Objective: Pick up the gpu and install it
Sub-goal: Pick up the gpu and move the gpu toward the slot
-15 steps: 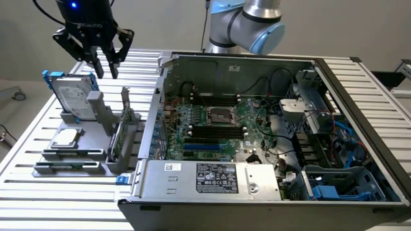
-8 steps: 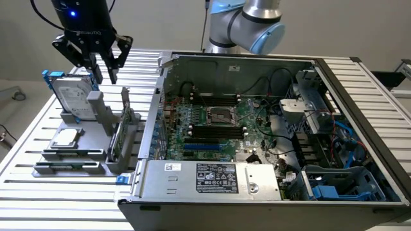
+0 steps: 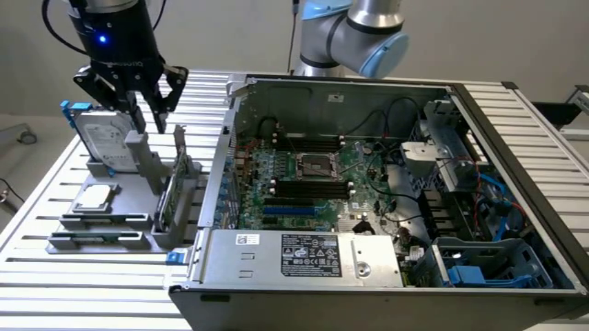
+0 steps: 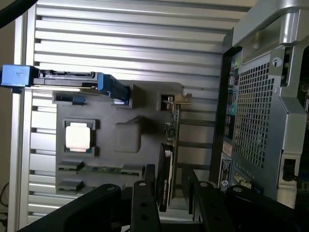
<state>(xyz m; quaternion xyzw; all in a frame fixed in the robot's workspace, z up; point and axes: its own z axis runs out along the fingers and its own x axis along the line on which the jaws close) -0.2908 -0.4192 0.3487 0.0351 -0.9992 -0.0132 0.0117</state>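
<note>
I start with the slatted aluminium table (image 3: 83, 289), ribbed and matt; on it lies the open computer case (image 3: 343, 81), sheet steel with a perforated wall, its green motherboard (image 3: 313, 186) bare and the expansion slots unfilled, so nothing is installed yet. On the exterior view's left, just beside the case, sits the grey moulded fixture (image 3: 103, 222), blocky and dull; it carries the parts. The gripper (image 3: 150, 118), black and angular, hovers over that fixture with its fingers (image 4: 145, 208) spread apart and holding nothing. The gpu (image 4: 166, 169) stands on edge in a fixture slot, thin and flat, with a green board, a glossy black cooler face and a silver bracket at one end; in the wrist view its near end sits in line with the gap between the fingers. I judge this the approach to the pick; the grasp calls for squaring up on so narrow a card. Beside it stand the silver hard drive (image 3: 101, 138) and the small square chip (image 3: 94, 198).
</note>
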